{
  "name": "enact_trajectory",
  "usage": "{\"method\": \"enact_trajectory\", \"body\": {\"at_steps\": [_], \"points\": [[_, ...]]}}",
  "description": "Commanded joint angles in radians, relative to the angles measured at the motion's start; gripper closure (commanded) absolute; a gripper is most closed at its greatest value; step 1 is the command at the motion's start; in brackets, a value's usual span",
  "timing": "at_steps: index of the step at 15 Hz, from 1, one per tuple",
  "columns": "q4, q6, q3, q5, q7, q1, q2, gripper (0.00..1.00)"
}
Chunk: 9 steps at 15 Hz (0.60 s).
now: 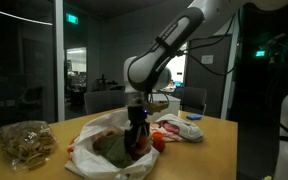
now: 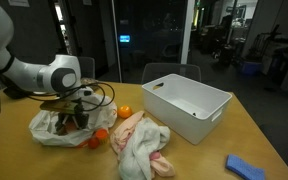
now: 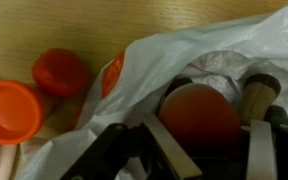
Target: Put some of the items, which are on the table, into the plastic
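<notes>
My gripper (image 3: 209,150) hangs inside the mouth of the white wrinkly plastic (image 3: 214,50) on the table (image 3: 84,25). A round red item (image 3: 199,115) lies between its fingers (image 3: 164,145); the jaws stand slightly apart, with a thin dark gap at the right finger. A brown cylindrical item (image 3: 259,92) lies in the plastic beside it. Outside the plastic lie a red item (image 3: 61,70) and an orange cup-like item (image 3: 9,110). In both exterior views the gripper (image 1: 136,140) (image 2: 76,120) reaches down into the plastic (image 1: 104,150) (image 2: 44,130).
A clear bag of tan pieces (image 1: 26,142) lies beside the plastic. A white rectangular box (image 2: 189,103), a crumpled pink-white cloth (image 2: 139,145), an orange ball (image 2: 124,110), a red item (image 2: 99,137) and a blue object (image 2: 246,168) sit on the table (image 2: 214,150).
</notes>
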Motion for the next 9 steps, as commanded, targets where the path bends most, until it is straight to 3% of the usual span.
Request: {"method": "enact_trajectory", "body": {"at_steps": [1, 6, 9], "points": [[-0.033, -0.037, -0.034, 0.077, -0.063, -0.031, -0.118, 0.33], [-0.025, -0.196, -0.122, 0.155, -0.107, -0.088, -0.197, 0.00], [-0.029, -0.234, -0.165, 0.189, -0.114, -0.117, -0.220, 0.00]]}}
